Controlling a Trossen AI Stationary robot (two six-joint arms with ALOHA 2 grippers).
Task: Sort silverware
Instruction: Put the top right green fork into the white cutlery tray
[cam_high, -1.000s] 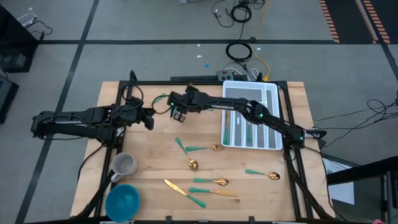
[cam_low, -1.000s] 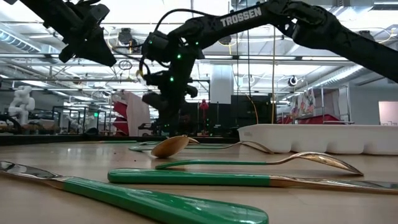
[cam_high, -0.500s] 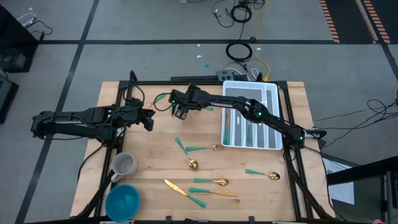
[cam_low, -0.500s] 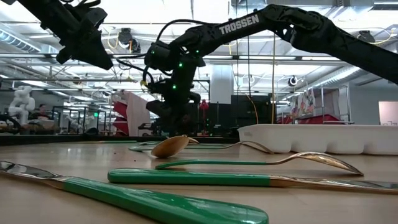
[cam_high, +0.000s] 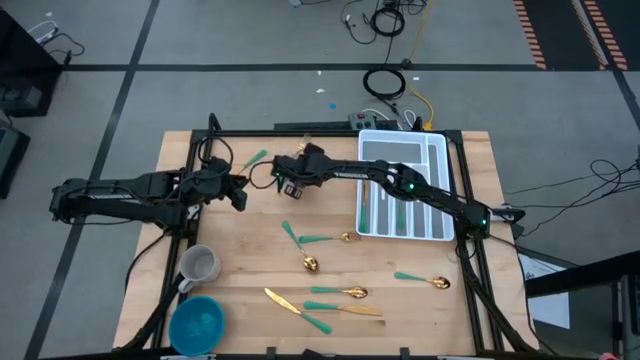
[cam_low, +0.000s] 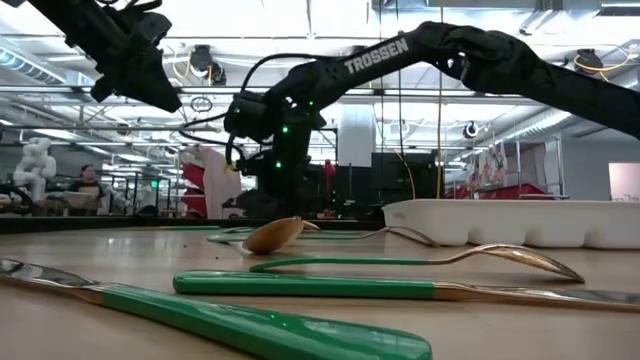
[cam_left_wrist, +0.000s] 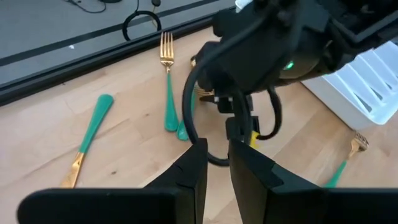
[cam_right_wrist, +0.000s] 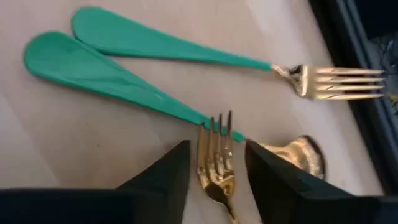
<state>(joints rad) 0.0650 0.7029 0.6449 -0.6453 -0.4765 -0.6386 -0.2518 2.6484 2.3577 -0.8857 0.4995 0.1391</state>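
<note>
Right now the right gripper is down at the far left of the table, over a little cluster of cutlery, and its wrist view shows a gold fork head sitting between the two dark fingers, which stand moderately apart; I can't tell whether they're pinching it or just straddling it. Just beyond lie two teal handles side by side: a second fork and a spoon whose gold bowl peeks out past the fingers. These pieces look light, stiff and slick, flat against the wood, so the narrow neck where teal meets gold is probably the best place to take hold. More silverware lies scattered mid-table, with two pieces already in the white tray. The left gripper waits close by, its fingers nearly closed on nothing, with one lone piece off to its side.
</note>
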